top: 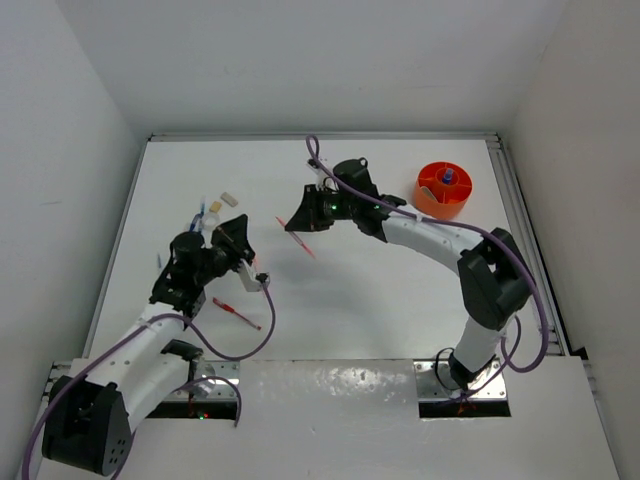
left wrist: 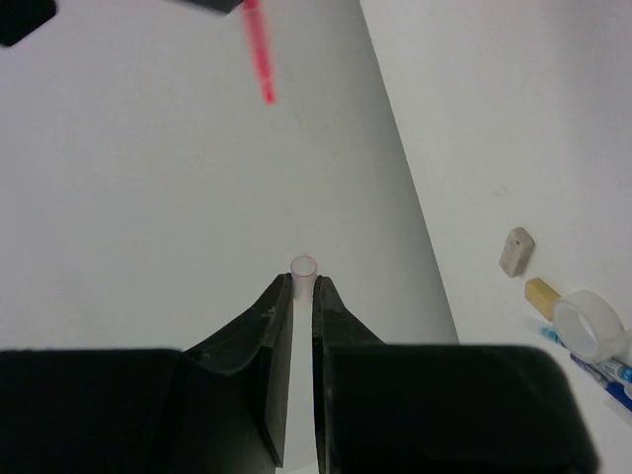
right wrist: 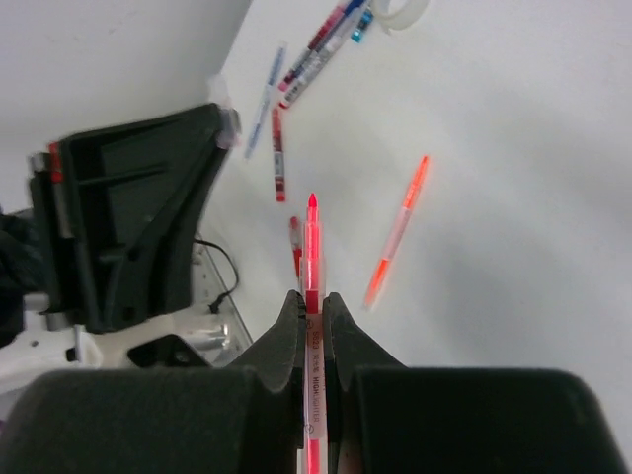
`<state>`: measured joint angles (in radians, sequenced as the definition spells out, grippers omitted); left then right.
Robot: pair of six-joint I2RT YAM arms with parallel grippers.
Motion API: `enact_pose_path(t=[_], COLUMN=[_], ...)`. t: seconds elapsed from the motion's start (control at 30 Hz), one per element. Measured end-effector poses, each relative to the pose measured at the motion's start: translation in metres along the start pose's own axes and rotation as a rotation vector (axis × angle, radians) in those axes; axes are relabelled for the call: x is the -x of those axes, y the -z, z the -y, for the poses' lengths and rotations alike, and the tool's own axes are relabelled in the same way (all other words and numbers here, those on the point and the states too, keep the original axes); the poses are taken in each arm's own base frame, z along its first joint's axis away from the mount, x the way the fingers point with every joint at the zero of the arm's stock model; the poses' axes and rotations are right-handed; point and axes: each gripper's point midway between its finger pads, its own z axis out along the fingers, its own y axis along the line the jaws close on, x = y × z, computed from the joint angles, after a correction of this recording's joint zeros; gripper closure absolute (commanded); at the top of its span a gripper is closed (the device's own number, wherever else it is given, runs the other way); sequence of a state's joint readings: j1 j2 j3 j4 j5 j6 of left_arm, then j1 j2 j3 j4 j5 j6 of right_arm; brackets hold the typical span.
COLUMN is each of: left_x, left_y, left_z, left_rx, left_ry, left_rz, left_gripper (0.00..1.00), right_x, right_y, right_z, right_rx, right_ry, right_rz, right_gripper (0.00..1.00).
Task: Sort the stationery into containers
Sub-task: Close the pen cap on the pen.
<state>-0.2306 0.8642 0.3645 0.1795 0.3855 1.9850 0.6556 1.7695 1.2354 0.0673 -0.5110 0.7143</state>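
My right gripper [top: 305, 213] [right wrist: 313, 301] is shut on a red highlighter [right wrist: 312, 247] and holds it above the middle of the table, its tip sticking out past the jaws. My left gripper [top: 238, 235] [left wrist: 302, 286] is shut on a thin pale pink pen [left wrist: 303, 267], seen end-on. The round orange tub [top: 437, 200] stands at the back right with a blue-capped bottle [top: 448, 177] inside. An orange-pink pen [top: 305, 247] [right wrist: 400, 222] and a red pen [top: 237, 315] lie on the table. Blue-and-white pens [left wrist: 597, 370] [right wrist: 321, 54] lie at the left, near a beige block [top: 228, 200] [left wrist: 515, 250].
A clear tape roll [left wrist: 591, 328] [top: 206, 222] and a second, yellowish block [left wrist: 541, 292] lie beside the blue pens. White walls close in the table on the left, back and right. Purple cables loop along both arms.
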Motion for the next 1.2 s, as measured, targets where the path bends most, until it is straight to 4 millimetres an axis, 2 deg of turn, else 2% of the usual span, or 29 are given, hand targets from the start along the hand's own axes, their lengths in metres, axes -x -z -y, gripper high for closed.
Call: enact_pose_path(t=[0.07, 0.13, 0.27, 0.33, 0.43, 0.53, 0.77, 0.87, 1.03, 1.1, 1.2], left_x=[0.002, 0.004, 0.01, 0.015, 0.021, 0.024, 0.026, 0.018, -0.011, -0.021, -0.029], left_y=[0.003, 0.009, 0.033, 0.048, 0.064, 0.076, 0.071, 0.066, 0.065, 0.059, 0.047], left_z=[-0.008, -0.027, -0.085, -0.107, -0.129, -0.145, -0.144, -0.157, -0.204, -0.209, -0.2], left_rx=[0.035, 0.104, 0.303, 0.39, 0.478, 0.547, 0.524, 0.498, 0.541, 0.535, 0.494], left_ry=[0.043, 0.108, 0.219, 0.257, 0.292, 0.315, 0.478, 0.642, 1.022, 1.197, 1.492], left_rz=[0.012, 0.034, 0.094, 0.13, 0.172, 0.197, 0.251, 0.265, 0.267, 0.263, 0.27], left_gripper=[1.0, 1.0, 1.0, 1.0, 1.0, 1.0, 1.0, 1.0, 1.0, 1.0, 1.0], right_x=[-0.004, -0.012, -0.036, -0.053, -0.079, -0.094, -0.1, -0.102, -0.107, -0.107, -0.106], right_y=[0.006, 0.015, 0.034, 0.043, 0.057, 0.067, 0.073, 0.073, 0.07, 0.065, 0.059], right_z=[0.008, 0.025, 0.073, 0.098, 0.128, 0.15, 0.174, 0.179, 0.181, 0.176, 0.162], right_rx=[-0.042, -0.115, -0.287, -0.364, -0.462, -0.543, -0.649, -0.666, -0.652, -0.608, -0.519], right_ry=[0.021, 0.045, 0.072, 0.069, 0.057, 0.061, 0.104, 0.12, 0.13, 0.128, 0.127], right_rz=[-0.005, -0.015, -0.061, -0.096, -0.152, -0.184, -0.202, -0.213, -0.232, -0.225, -0.197], right_gripper=[1.0, 1.0, 1.0, 1.0, 1.0, 1.0, 1.0, 1.0, 1.0, 1.0, 1.0])
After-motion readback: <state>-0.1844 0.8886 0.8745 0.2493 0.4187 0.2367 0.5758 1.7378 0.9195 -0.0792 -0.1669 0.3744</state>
